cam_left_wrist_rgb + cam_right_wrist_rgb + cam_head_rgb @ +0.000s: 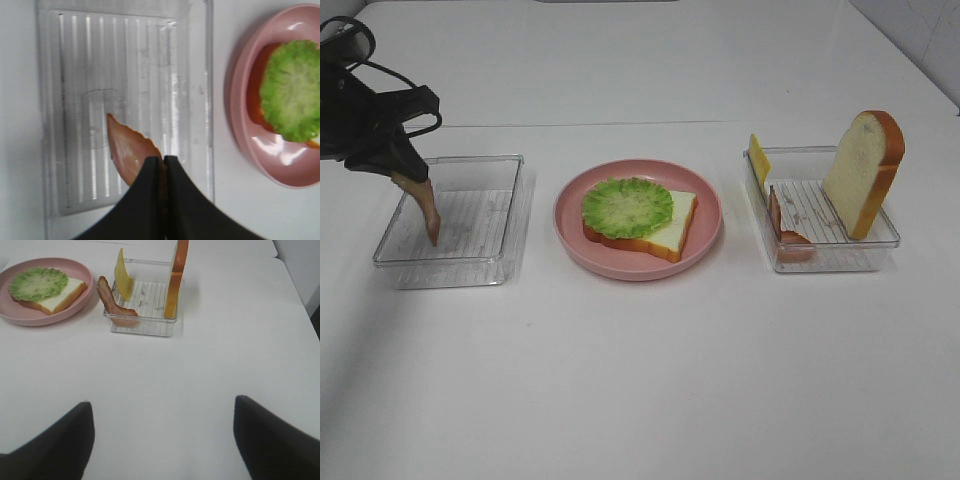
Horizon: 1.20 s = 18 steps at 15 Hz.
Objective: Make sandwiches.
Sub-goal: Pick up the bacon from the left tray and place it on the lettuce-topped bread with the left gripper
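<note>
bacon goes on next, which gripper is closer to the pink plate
Left. The left gripper, shut on a bacon strip, hangs over the clear tray beside the pink plate. The right gripper is open over bare table, farther back from it.

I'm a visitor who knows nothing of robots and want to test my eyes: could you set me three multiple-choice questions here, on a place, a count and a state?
1. Where is the green ruffled lettuce leaf? A) on the white bread slice on the round pink plate; B) on the table; C) in an end effector.
2. How many clear plastic rectangular trays are there? A) one; B) two; C) three.
3. How is the left end effector? A) open, empty; B) shut on a reddish-brown bacon strip; C) shut on cheese.
Answers: 1 A, the leaf covers the plated slice; 2 B, one each side of the plate; 3 B, its jaws pinch the strip.
</note>
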Each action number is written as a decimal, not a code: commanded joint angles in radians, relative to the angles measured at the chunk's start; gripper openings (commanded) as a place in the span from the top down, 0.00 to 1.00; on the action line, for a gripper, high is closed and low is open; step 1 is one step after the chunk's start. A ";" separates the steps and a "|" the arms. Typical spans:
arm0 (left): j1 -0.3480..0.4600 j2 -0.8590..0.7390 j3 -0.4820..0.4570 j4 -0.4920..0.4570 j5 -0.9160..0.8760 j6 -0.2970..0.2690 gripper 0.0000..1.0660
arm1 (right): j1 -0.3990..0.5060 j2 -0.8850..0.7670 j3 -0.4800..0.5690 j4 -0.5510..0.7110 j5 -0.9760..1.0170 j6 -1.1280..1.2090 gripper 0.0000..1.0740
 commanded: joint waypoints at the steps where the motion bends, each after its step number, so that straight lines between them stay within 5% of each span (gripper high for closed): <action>1: 0.000 -0.010 -0.007 -0.182 0.001 0.121 1.00 | -0.004 -0.012 0.002 0.003 -0.010 -0.005 0.32; 8: -0.074 0.007 -0.008 -0.741 0.043 0.491 1.00 | -0.004 -0.012 0.002 0.003 -0.010 -0.005 0.32; 12: -0.179 0.079 -0.064 -0.899 0.043 0.562 1.00 | -0.004 -0.012 0.002 0.003 -0.010 -0.005 0.32; 18: -0.320 0.296 -0.279 -0.974 0.044 0.530 1.00 | -0.004 -0.012 0.002 0.003 -0.010 -0.005 0.32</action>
